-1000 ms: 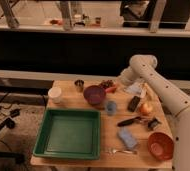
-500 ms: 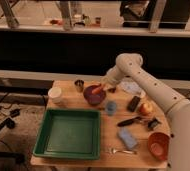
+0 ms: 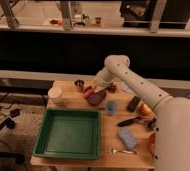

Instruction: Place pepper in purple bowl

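The purple bowl (image 3: 97, 97) sits at the back middle of the wooden table. My gripper (image 3: 91, 90) hangs over the bowl's left rim, at the end of the white arm that reaches in from the right. A slim orange-red pepper (image 3: 88, 92) shows at the gripper's tip, just above the rim, and the gripper is shut on it. The arm hides part of the bowl's far side.
A green tray (image 3: 68, 132) fills the front left. A white cup (image 3: 55, 95) and a metal cup (image 3: 79, 84) stand left of the bowl, a small blue cup (image 3: 111, 107) to its right. A dark block (image 3: 134, 103), yellow-orange fruit (image 3: 146, 109), blue sponge (image 3: 127, 137) and fork (image 3: 117, 150) lie farther right.
The arm has swung left across the table, carrying the gripper from right of the purple bowl to over its left rim.
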Robot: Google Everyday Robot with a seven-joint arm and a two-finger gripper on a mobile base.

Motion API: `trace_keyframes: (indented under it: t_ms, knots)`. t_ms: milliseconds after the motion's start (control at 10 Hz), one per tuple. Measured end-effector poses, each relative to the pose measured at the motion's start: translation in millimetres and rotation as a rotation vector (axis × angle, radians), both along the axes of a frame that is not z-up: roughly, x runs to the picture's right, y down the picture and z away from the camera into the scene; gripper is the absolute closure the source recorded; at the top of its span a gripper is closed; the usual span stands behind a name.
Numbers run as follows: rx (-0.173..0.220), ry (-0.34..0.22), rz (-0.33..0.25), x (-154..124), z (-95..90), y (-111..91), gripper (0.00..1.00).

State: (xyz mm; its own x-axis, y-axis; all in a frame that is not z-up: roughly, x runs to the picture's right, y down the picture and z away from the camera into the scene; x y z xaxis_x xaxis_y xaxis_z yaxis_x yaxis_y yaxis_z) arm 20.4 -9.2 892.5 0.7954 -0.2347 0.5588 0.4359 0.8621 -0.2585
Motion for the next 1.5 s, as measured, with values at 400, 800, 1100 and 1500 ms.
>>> trace_keyframes:
  t_ms: [400,800,1100,1500]
  knots:
    - [-0.012,0.002,-0.008,1.9,11.2,3.6,0.89]
    - [-0.012,0.003,-0.007,2.7,11.3,3.7,0.52]
    - [-0.012,0.005,-0.007,4.5,11.5,3.9,0.23]
    - [-0.012,0.006,-0.006,4.9,11.5,4.1,0.20]
